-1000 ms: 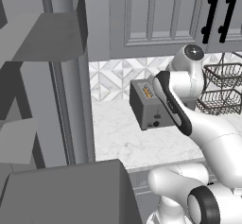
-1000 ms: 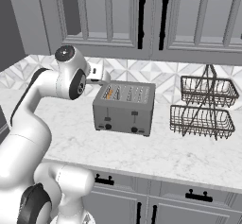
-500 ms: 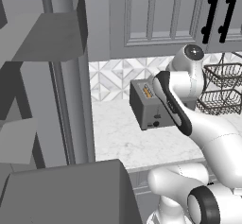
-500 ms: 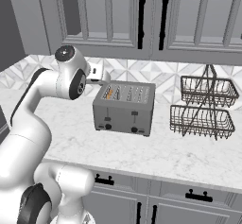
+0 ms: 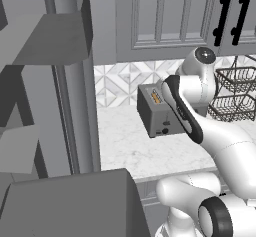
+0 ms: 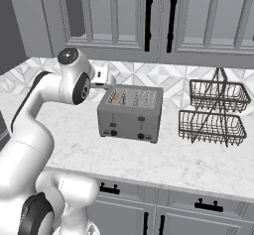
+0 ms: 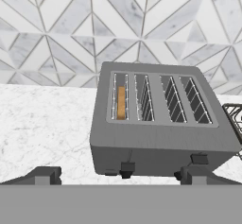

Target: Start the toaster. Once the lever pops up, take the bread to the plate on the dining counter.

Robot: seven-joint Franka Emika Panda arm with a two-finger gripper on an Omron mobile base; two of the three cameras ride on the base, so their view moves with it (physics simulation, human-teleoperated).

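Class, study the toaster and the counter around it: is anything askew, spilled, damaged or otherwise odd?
Nothing stands out. The toaster stands upright and square on the marble counter, the bread sits straight down in its leftmost slot, and the wire basket rack beside it is upright. No spills or damage show.

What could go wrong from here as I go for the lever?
The toaster has two levers on its front; the bread sits in the leftmost slot, so pressing the right-hand lever would probably start nothing. The open end effector is wide and could nudge the toaster's front. The wire basket rack stands close on the right.
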